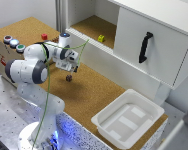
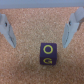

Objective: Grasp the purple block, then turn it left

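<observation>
The purple block (image 1: 69,78) is a tiny dark cube on the cork tabletop, just below my gripper (image 1: 72,69) in the exterior view. In the wrist view the purple block (image 2: 49,53) shows yellow ring markings on its faces and lies on the cork between and slightly beyond my two fingers (image 2: 7,29). My gripper (image 2: 41,31) is open, with the fingers spread wide and nothing held. The fingers do not touch the block.
A small red block (image 1: 44,36) lies on the cork at the back. A small yellow block (image 1: 101,38) sits in the open cabinet shelf. A white tray (image 1: 128,117) stands on the exterior view's right. Three coloured buttons (image 1: 14,43) sit on a box at the left.
</observation>
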`<state>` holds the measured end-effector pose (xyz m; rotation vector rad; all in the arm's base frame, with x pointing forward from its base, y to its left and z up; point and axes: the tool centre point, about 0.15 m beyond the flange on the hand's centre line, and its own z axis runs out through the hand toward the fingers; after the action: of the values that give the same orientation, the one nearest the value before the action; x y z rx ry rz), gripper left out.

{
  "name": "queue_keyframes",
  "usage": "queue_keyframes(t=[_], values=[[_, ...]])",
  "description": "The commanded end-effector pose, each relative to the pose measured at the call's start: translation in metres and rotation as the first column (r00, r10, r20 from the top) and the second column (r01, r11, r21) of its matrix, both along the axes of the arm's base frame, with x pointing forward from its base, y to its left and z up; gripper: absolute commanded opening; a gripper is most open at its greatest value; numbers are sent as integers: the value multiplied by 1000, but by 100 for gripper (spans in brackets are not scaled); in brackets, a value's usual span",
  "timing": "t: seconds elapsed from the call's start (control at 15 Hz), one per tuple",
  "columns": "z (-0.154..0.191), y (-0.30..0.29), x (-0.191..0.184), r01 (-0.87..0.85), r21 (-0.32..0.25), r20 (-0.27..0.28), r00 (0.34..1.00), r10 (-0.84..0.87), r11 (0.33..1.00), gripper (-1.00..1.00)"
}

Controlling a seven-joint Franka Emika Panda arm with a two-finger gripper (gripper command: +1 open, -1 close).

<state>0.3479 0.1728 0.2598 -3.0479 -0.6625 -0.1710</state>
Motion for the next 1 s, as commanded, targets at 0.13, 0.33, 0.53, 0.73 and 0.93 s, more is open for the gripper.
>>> queue_keyframes(t=[0.13,0.33,0.53,0.73,0.93], values=[[-54,3,20,-9,61,-19,1000,10,998,100],[-62,2,29,-10,63,-27,1000,12,998,100],[-77,-3,26,4,57,-52,999,-1,998,-100],[-73,-9,20,37,49,-48,998,-35,998,-100],[-70,-10,19,49,41,-48,998,-47,998,-100]])
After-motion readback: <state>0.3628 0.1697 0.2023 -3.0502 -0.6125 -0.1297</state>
